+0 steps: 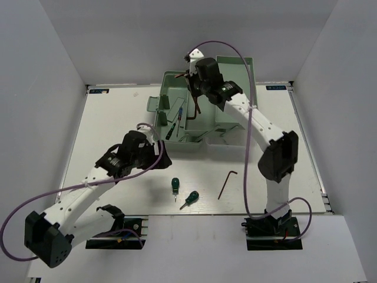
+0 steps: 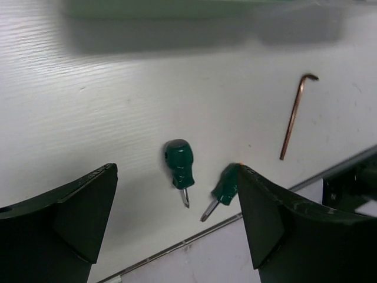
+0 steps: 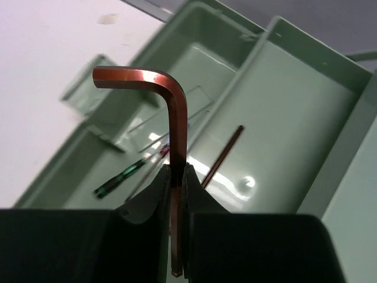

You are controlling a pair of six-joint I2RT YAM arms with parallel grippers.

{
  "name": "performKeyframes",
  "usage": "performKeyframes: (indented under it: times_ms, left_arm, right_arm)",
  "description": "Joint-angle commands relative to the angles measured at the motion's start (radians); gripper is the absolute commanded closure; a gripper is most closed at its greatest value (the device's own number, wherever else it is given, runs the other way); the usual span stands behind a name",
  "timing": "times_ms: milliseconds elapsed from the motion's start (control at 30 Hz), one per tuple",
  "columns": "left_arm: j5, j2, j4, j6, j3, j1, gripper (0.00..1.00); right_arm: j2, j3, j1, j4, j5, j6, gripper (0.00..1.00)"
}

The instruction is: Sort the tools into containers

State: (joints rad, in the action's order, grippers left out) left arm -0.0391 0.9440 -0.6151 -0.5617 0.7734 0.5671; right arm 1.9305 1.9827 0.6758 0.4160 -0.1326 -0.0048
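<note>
My right gripper (image 3: 177, 170) is shut on a reddish-brown L-shaped hex key (image 3: 175, 115) and holds it above the sage-green toolbox (image 1: 227, 127), over its trays (image 3: 306, 88). A second hex key (image 3: 222, 156) and a thin green-handled precision screwdriver (image 3: 121, 177) lie in the trays. My left gripper (image 2: 175, 171) is open and empty above two stubby green-handled screwdrivers (image 2: 179, 165) (image 2: 225, 186) on the table. A third hex key (image 2: 294, 115) lies to their right. In the top view the right gripper (image 1: 193, 88) is over the toolbox and the left gripper (image 1: 160, 154) is at its front left.
The toolbox's small green latch flap sticks out at its left. The table's front edge (image 2: 194, 236) runs just below the green screwdrivers. White walls enclose the table on three sides.
</note>
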Motion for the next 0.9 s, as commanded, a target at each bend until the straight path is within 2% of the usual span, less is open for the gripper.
performKeyframes:
  times_ms: [0,100,133,167,200,300,400,600,800,833,867]
  left_arm:
    - [-0.224,0.080,0.124,0.127,0.073,0.014,0.08]
    - [-0.295,0.189,0.135,0.192,0.145,0.026,0.08]
    - [-0.309,0.212,0.146,0.204,0.161,0.037,0.08]
    - [-0.336,0.255,0.146,0.213,0.177,0.037,0.08]
    - [-0.349,0.277,0.158,0.233,0.208,0.059,0.08]
    - [-0.377,0.356,0.167,0.255,0.262,0.088,0.08]
    - [-0.377,0.413,0.178,0.266,0.302,0.138,0.08]
    - [-0.314,0.594,0.175,0.295,0.420,0.269,0.10]
    - [-0.176,0.777,0.138,0.276,0.561,0.430,0.24]
    - [-0.097,0.818,0.121,0.238,0.576,0.448,0.28]
    - [-0.070,0.840,0.106,0.227,0.604,0.477,0.28]
  right_arm:
    - [0.093,0.111,-0.039,-0.011,-0.044,0.035,1.00]
    - [0.131,0.128,-0.065,0.018,-0.015,0.022,1.00]
    - [0.137,0.125,-0.076,0.027,-0.010,0.019,0.96]
    - [0.142,0.125,-0.081,0.043,-0.001,0.017,0.86]
    - [0.137,0.123,-0.087,0.046,0.014,0.022,0.72]
    - [0.113,0.119,-0.110,0.046,0.063,0.035,0.57]
    - [0.065,0.137,-0.140,0.049,0.109,0.058,0.55]
    - [-0.082,0.105,-0.223,0.044,0.091,0.107,0.56]
    - [-0.208,-0.052,-0.349,0.027,0.088,0.144,0.60]
    - [-0.232,-0.070,-0.372,0.027,0.100,0.150,0.60]
    - [-0.257,-0.088,-0.384,0.029,0.102,0.163,0.60]
